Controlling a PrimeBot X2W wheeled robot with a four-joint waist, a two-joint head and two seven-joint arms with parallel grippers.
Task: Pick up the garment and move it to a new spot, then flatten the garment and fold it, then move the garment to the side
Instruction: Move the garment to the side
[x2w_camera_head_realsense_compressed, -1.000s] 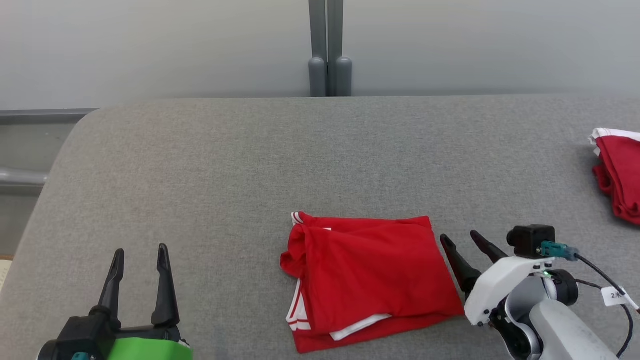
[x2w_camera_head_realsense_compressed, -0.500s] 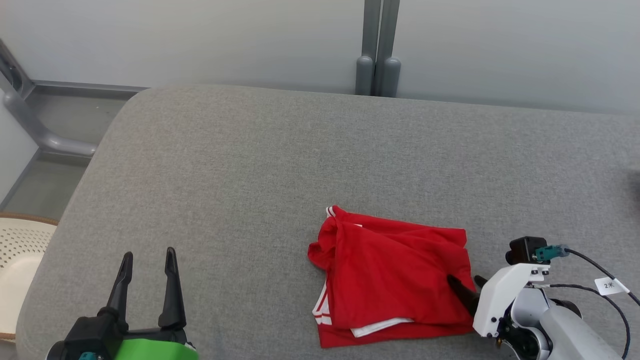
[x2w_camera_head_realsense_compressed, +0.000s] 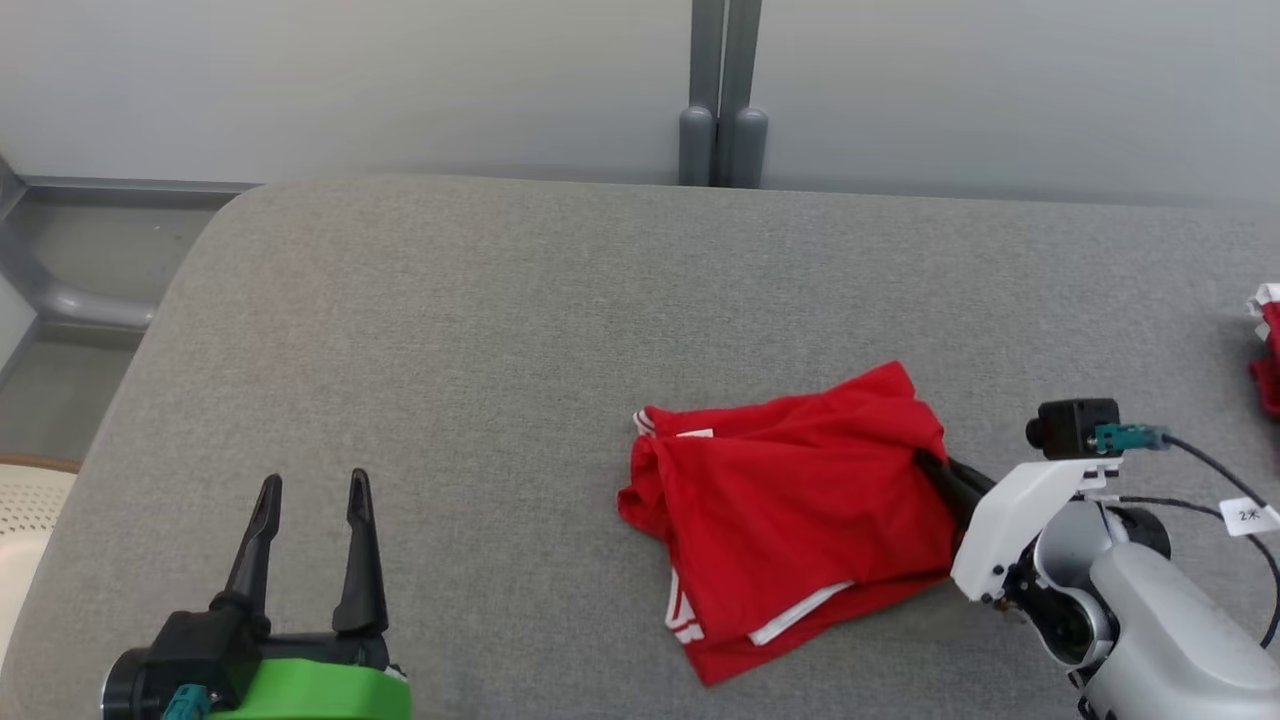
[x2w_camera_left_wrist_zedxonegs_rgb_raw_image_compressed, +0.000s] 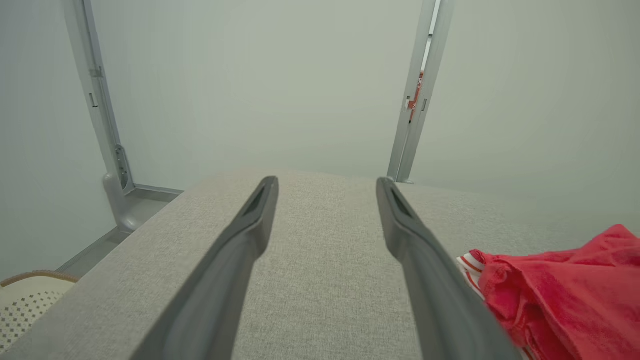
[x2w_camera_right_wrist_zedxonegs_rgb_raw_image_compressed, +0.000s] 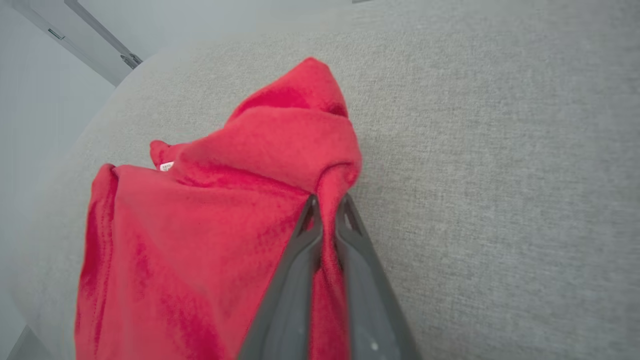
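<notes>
Head view: left gripper (x2w_camera_head_realsense_compressed: 314, 482) at 7 o'clock, fingers spread, empty; folded red garment (x2w_camera_head_realsense_compressed: 790, 520) at 5 o'clock on the grey pad (x2w_camera_head_realsense_compressed: 480, 320); right gripper (x2w_camera_head_realsense_compressed: 938, 468) at 4 o'clock pinches its right edge. Best to slide it sideways low and slowly, so the folds hold together

Head camera's up high, looking forward and down across the grey desk (x2w_camera_head_realsense_compressed: 450, 330) to the wall (x2w_camera_head_realsense_compressed: 300, 80) and its grey post (x2w_camera_head_realsense_compressed: 722, 100). Left wrist camera skims low over that desk, facing the same post. Right wrist camera's in tight, angled down onto the red garment (x2w_camera_right_wrist_zedxonegs_rgb_raw_image_compressed: 200, 225), which all three views share.
</notes>
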